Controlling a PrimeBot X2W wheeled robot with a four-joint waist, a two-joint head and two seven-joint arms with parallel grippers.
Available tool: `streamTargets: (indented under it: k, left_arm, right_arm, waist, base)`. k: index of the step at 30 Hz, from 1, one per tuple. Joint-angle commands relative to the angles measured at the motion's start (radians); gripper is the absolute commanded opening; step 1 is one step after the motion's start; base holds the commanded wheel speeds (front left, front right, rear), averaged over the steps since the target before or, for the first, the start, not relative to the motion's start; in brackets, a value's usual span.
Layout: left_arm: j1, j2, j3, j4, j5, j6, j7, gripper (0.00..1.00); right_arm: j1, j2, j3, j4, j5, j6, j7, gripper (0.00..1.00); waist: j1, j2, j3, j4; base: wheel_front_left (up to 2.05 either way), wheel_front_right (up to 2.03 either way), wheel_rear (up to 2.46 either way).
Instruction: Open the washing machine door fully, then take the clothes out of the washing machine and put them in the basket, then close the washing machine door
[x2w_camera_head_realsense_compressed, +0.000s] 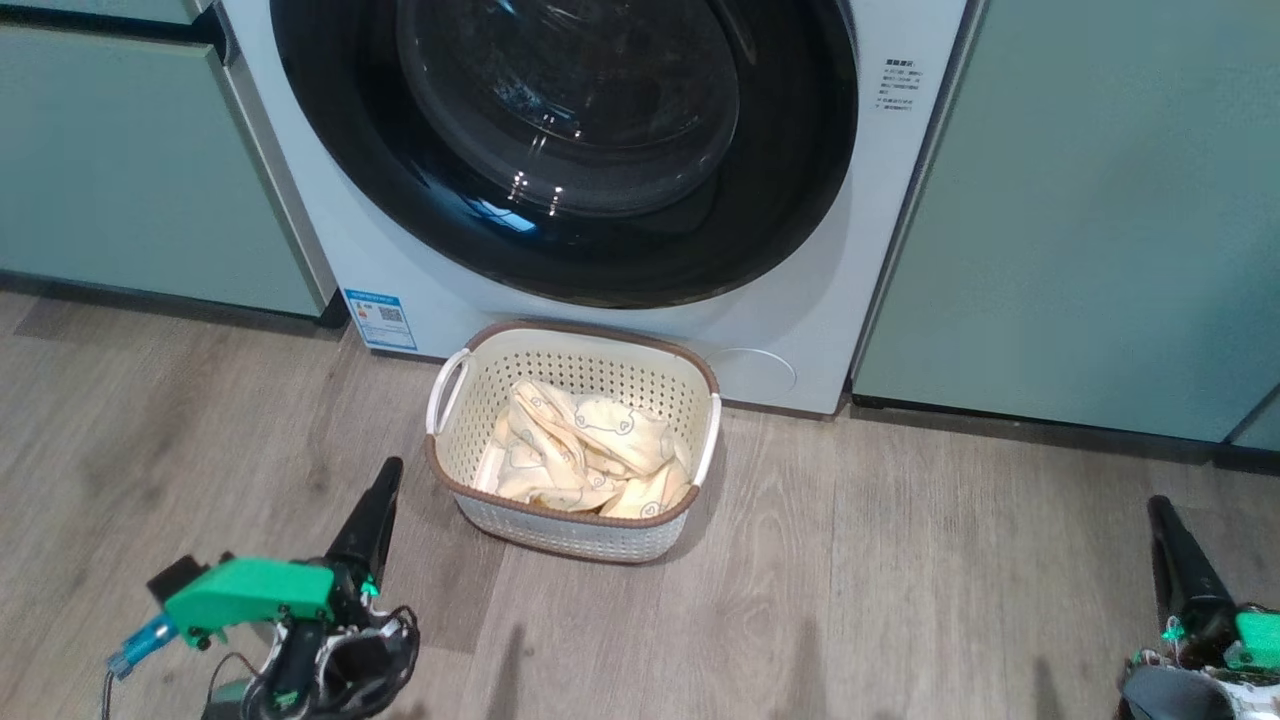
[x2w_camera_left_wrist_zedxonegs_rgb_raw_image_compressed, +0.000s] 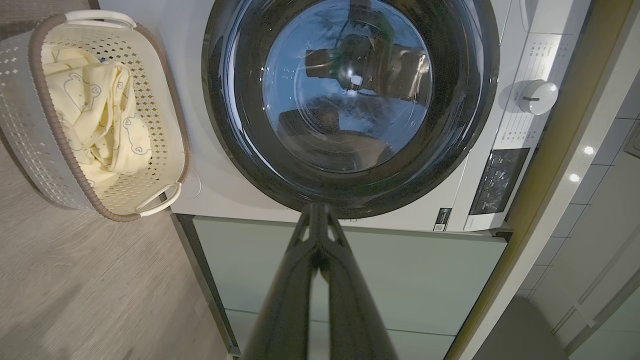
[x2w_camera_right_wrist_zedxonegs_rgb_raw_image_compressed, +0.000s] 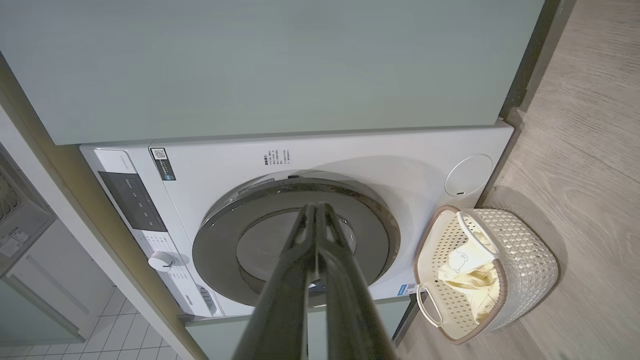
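Dark left pincer (x2w_camera_head_realsense_compressed: 388, 482) & right pincer (x2w_camera_head_realsense_compressed: 1164, 515) hang shut, empty, low over floor (x2w_camera_head_realsense_compressed: 900, 600). Beyond, basket (x2w_camera_head_realsense_compressed: 560, 537) holds clothes (x2w_camera_head_realsense_compressed: 580, 450), just before washing machine (x2w_camera_head_realsense_compressed: 885, 220). Washing machine door (x2w_camera_head_realsense_compressed: 400, 210) looks closed. Risk: if unlatched, it may swing out.

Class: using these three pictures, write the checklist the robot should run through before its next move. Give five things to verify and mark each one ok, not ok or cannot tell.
1. The washing machine door sits closed against the washing machine: ok.
2. The clothes lie inside the basket: ok.
3. Nothing is left inside the machine: cannot tell, because the glass is dark and reflective.
4. The left gripper and right gripper have shut jaws, hold nothing and are clear of the basket: ok.
5. The basket stands upright on the floor: ok.
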Motion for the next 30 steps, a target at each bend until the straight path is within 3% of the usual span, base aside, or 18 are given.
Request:
streamTargets:
  k: [1, 30]
  left_arm:
    - [-0.025, 0.007, 0.037, -0.036, -0.005, -0.002, 0.007, 0.0]
    - [-0.025, 0.007, 0.037, -0.036, -0.005, -0.002, 0.006, 0.0]
  right_arm:
    - [-0.055, -0.018, 0.015, -0.036, 0.007, 0.003, 0.005, 0.0]
    - [-0.055, -0.018, 0.016, -0.036, 0.007, 0.003, 0.005, 0.0]
  waist:
    - [0.0, 0.0, 0.0, 0.0]
    - [0.0, 0.0, 0.0, 0.0]
  base:
    - [0.0, 0.0, 0.0]
    - [0.0, 0.0, 0.0]
